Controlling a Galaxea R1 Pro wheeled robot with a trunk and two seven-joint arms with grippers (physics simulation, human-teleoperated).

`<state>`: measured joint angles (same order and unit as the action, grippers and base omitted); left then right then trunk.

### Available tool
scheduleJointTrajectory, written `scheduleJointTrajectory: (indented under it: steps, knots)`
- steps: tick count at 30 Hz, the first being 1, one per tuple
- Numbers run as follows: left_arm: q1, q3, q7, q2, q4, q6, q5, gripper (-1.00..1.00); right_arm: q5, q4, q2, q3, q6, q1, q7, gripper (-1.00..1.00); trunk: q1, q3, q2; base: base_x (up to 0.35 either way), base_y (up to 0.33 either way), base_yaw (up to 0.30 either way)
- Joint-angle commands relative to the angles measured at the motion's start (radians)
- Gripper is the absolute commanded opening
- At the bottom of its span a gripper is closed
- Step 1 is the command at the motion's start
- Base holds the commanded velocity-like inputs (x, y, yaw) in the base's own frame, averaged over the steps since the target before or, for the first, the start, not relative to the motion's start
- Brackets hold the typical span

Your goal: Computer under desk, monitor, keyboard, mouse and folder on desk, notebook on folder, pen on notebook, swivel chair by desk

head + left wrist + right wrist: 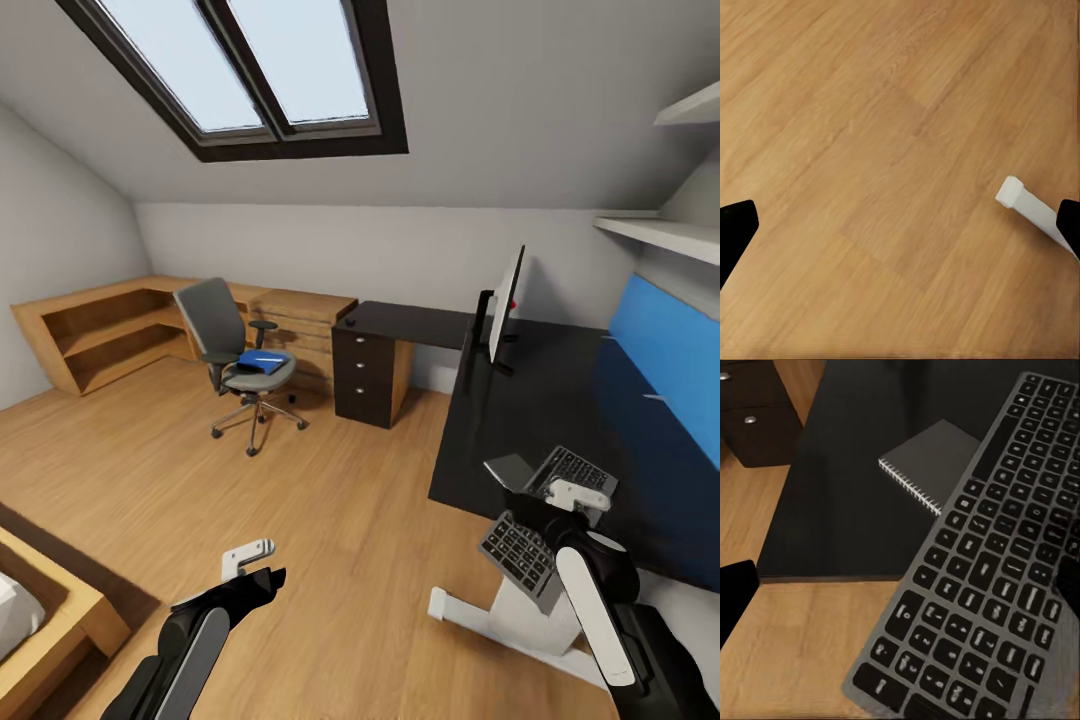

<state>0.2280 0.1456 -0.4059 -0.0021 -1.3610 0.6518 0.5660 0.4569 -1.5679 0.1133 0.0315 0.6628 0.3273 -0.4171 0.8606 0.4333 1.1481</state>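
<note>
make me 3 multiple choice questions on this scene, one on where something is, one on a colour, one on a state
1. Where is the folder?
A. on the chair seat
B. on the desk
C. on the floor

2. What colour is the desk top?
A. white
B. black
C. light wood

3. What is the state of the right gripper?
A. open and empty
B. shut on the keyboard
C. shut on the notebook

Answers:
1. A, the blue folder lies on the grey chair seat, away from the desk.
2. B, the top is glossy black in the head view.
3. A, its jaws are wide open and the keyboard lies free, half past the desk edge over the notebook.
</note>
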Motion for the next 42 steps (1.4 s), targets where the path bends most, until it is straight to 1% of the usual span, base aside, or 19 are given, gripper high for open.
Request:
scheduleJointTrajectory:
  steps: [1,23,30,42]
  knots:
    - [0.001,0.001,-0.01,0.0,-0.001,0.002,0.011,1.0,0.011,-0.001,0.0,-0.001,0.003,0.001,-0.009,1.0,0.0,0.001,0.001,-0.267,0.229,-0.297]
    - [0.001,0.0,-0.01,0.001,0.0,0.002,0.011,1.0,0.01,-0.001,0.0,-0.001,0.001,0.001,-0.009,1.0,0.0,0.002,0.001,-0.23,0.261,-0.288]
    - [0.001,0.0,-0.01,0.001,0.0,0.002,0.013,1.0,0.011,-0.001,0.0,-0.001,0.001,0.001,-0.01,1.0,0.0,0.002,0.001,-0.216,0.272,-0.065]
    - [0.001,0.001,-0.01,0.0,0.0,0.002,0.014,1.0,0.011,0.0,0.0,-0.001,0.001,0.001,-0.009,1.0,0.0,0.002,0.001,-0.183,0.291,-0.007]
